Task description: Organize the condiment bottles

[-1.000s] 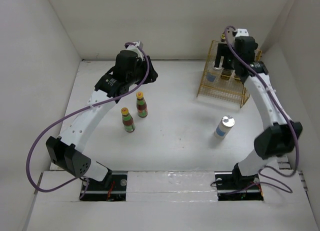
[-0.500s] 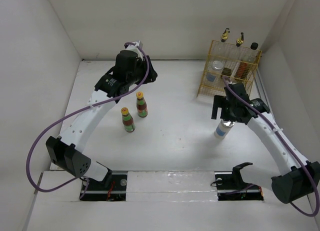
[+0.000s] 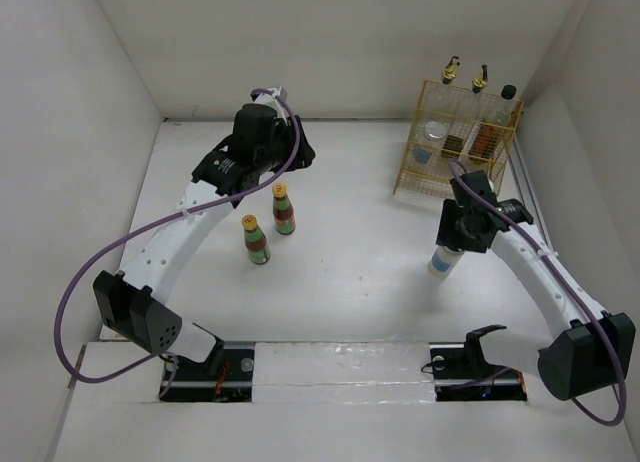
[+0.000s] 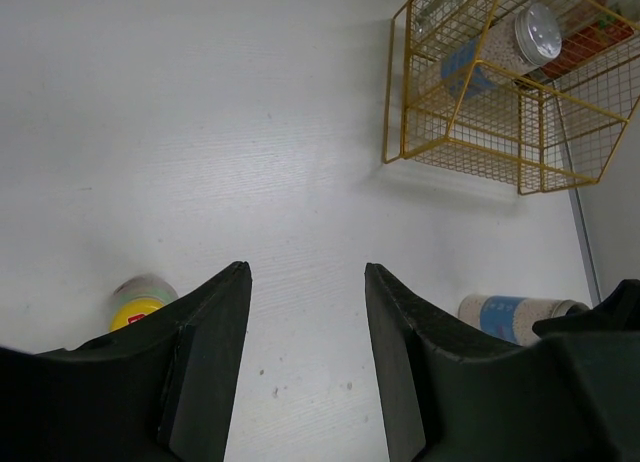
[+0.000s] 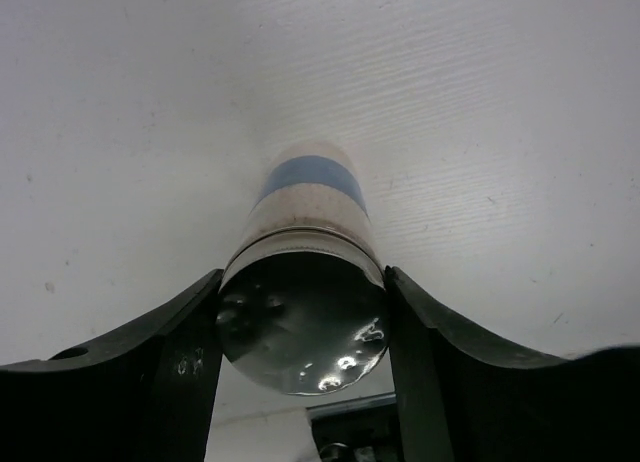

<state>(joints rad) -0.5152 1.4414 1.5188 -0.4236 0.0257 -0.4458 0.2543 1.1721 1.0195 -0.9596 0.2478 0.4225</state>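
A white, blue-banded shaker (image 3: 443, 259) with a silver top stands on the table at the right. My right gripper (image 3: 463, 227) is directly over it, and in the right wrist view both fingers press the sides of the shaker's top (image 5: 305, 322). Two yellow-capped red-sauce bottles (image 3: 284, 209) (image 3: 256, 240) stand left of centre. My left gripper (image 4: 305, 272) hovers behind them, open with nothing between its fingers. A yellow cap (image 4: 135, 307) shows by its left finger.
A yellow wire rack (image 3: 440, 177) stands at the back right. It holds a second shaker (image 3: 432, 140), two glass bottles with gold pourers (image 3: 452, 72) (image 3: 480, 79) and a black-capped jar (image 3: 508, 92). White walls enclose the table.
My right arm came away from the rack and down over the standing shaker, then its jaws closed onto the shaker's top. The left arm has not moved.
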